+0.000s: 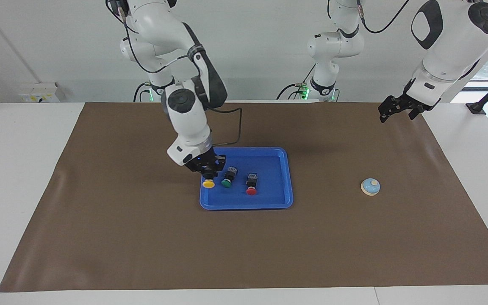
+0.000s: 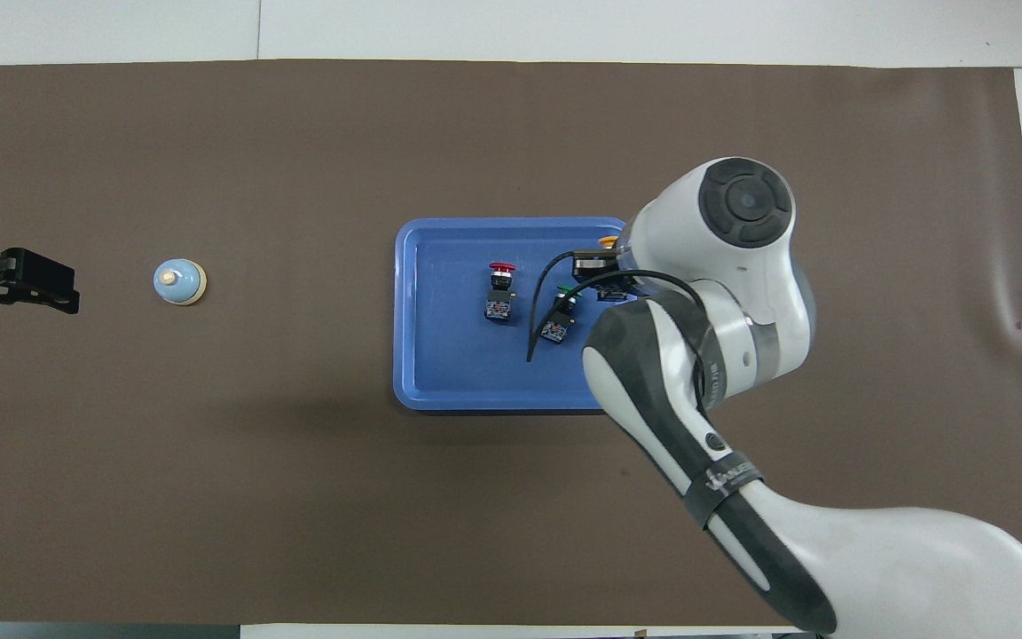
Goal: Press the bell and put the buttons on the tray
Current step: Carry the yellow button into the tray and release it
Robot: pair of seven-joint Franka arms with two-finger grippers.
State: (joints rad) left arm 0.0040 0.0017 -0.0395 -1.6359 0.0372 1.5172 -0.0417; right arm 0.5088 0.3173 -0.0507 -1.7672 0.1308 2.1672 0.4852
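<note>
Facing view: mat (image 1: 142, 237) | tray (image 1: 278, 161) mid-mat | right gripper (image 1: 208, 173) above tray, squeezing yellow button (image 1: 208, 184) | left gripper (image 1: 397, 109) waits, jaws wide | green button (image 1: 227, 182), red button (image 1: 251, 190) in tray | bell (image 1: 370, 187) toward left arm's end

right claw (image 1: 208, 173) clamped, left claw (image 1: 397, 109) wide

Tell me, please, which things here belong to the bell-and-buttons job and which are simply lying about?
Job:
- small light-blue dome bell
- bright-blue rectangular plastic tray
- green-capped black push-button, in tray
- red-capped black push-button, in tray
- yellow-capped black push-button, in right tool, shut on it over tray
- left tool, open, waiting

Lying about:
- brown table mat
</note>
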